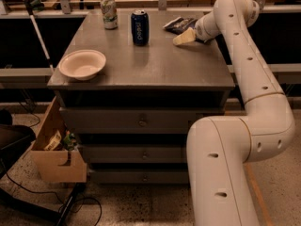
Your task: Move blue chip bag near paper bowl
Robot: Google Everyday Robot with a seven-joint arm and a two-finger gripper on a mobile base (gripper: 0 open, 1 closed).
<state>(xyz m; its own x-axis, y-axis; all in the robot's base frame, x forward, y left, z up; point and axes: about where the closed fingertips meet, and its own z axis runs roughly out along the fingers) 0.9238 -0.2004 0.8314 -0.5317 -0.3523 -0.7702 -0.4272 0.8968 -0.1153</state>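
Observation:
The blue chip bag (pixel 180 23) lies flat at the back right of the grey cabinet top (pixel 155 65). My gripper (pixel 184 38) reaches in from the right and sits just in front of the bag, low over the surface, and it covers the bag's near right edge. The paper bowl (pixel 82 64) stands at the front left of the top, far from the bag and the gripper.
An upright blue soda can (pixel 139 27) stands at the back middle, between bag and bowl. A pale green can (pixel 109 12) stands at the back left. A cardboard box (pixel 54 149) with clutter sits on the floor at the left. My arm's large links fill the right side.

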